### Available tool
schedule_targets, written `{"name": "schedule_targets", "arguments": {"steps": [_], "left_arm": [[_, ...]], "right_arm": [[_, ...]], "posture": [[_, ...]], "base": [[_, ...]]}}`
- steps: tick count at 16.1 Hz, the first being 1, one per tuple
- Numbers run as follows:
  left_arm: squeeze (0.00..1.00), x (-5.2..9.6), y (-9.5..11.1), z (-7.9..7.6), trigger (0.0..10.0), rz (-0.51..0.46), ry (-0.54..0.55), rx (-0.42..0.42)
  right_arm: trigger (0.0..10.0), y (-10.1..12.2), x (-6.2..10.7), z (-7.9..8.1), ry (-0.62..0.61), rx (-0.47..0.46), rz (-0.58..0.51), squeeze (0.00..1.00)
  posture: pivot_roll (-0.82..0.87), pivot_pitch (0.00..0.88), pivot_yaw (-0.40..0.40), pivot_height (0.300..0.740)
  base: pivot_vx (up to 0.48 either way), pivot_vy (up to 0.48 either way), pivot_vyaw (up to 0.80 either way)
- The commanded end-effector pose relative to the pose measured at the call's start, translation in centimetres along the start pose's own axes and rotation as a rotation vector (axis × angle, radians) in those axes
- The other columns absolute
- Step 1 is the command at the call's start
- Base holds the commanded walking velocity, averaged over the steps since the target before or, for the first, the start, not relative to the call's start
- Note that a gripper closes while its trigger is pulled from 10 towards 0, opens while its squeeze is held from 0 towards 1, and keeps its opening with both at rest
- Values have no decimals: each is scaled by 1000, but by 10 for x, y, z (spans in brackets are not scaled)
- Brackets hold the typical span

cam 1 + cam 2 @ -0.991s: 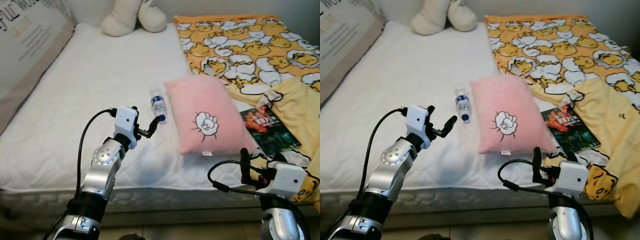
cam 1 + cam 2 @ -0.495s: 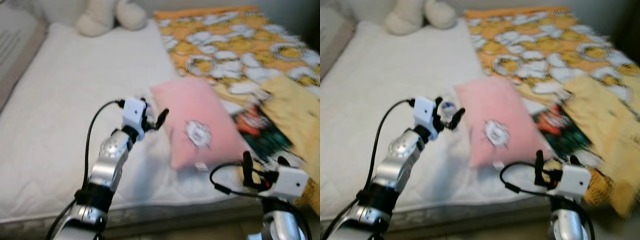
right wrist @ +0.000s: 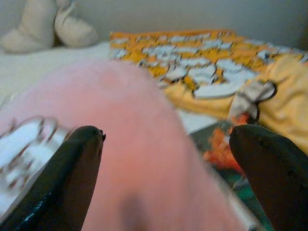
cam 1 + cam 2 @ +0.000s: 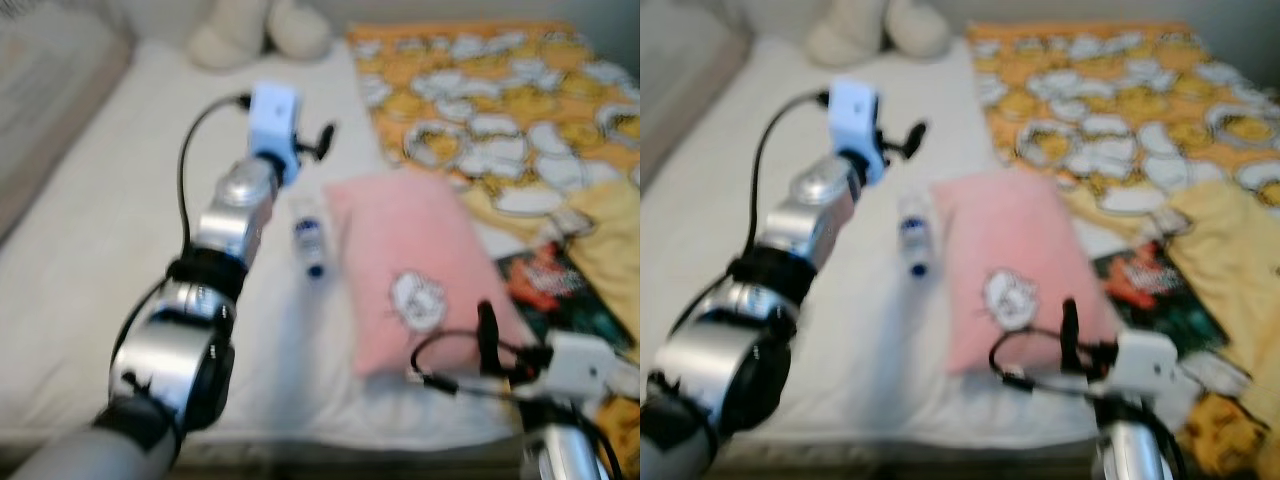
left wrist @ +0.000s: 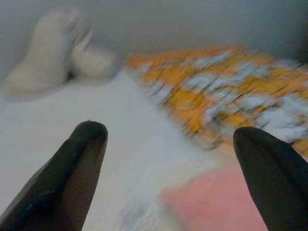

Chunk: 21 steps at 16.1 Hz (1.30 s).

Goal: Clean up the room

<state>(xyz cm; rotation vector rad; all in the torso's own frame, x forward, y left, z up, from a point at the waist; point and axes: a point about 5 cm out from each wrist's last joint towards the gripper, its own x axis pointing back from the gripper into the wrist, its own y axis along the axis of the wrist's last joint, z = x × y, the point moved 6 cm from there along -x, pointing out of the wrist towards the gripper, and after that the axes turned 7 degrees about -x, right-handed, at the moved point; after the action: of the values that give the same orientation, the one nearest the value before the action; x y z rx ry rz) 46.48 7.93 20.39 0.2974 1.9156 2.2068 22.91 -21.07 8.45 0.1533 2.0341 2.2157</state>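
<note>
Across the whole scene lies a bed (image 4: 120, 230) with a white quilted cover, seen through motion blur. On its far right portion spreads an orange and yellow blanket (image 4: 500, 90) printed with white egg figures, running down the right edge toward the near side. A pale plush toy (image 4: 262, 30) rests at the far edge of the bed, left of the blanket. A pink pillow (image 4: 415, 265) with a small white emblem lies right of centre, its far right edge close to the blanket. A dark-covered book (image 4: 565, 290) sits just right of the pillow, near the blanket's folds. A clear water bottle (image 4: 310, 235) with a blue cap lies on its side on the white cover, just beside the pillow's left edge.

The left gripper (image 4: 322, 140) is extended out over the bed, short of the bottle on the near side and above it; the left wrist view shows its fingers (image 5: 72, 178) spread wide with nothing between them. The right gripper (image 3: 163, 144) is held low at the near edge, by the pillow's near corner, jaws likewise parted and empty.

Judgement: the step in hand appears to be the reach for the bottle, not yet completed. The next move calls for bringing the left gripper forward and down until the fingers straddle the bottle's body, across its length, then closing. Risk: the round bottle may roll against the pillow.
</note>
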Motion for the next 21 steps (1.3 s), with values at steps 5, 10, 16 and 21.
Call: {"name": "schedule_targets", "arguments": {"steps": [5,10,16,21], "left_arm": [[0,-12,-8,-21,10000,140,-27,45],[0,-7,-38,-26,10000,242,10,45],[0,-1,-59,-28,10000,318,71,114],[0,4,-74,-38,10000,368,68,71]], "right_arm": [[10000,-1,33,13,5,-17,36,0],[10000,-2,67,29,74,28,102,0],[10000,6,90,23,61,57,154,0],[10000,3,99,30,62,41,188,0]], "posture": [[-179,174,109,740],[-244,273,113,740],[-301,335,97,740],[-310,352,97,740]], "base": [[0,0,0],[0,0,0],[0,0,0],[0,0,0]]}}
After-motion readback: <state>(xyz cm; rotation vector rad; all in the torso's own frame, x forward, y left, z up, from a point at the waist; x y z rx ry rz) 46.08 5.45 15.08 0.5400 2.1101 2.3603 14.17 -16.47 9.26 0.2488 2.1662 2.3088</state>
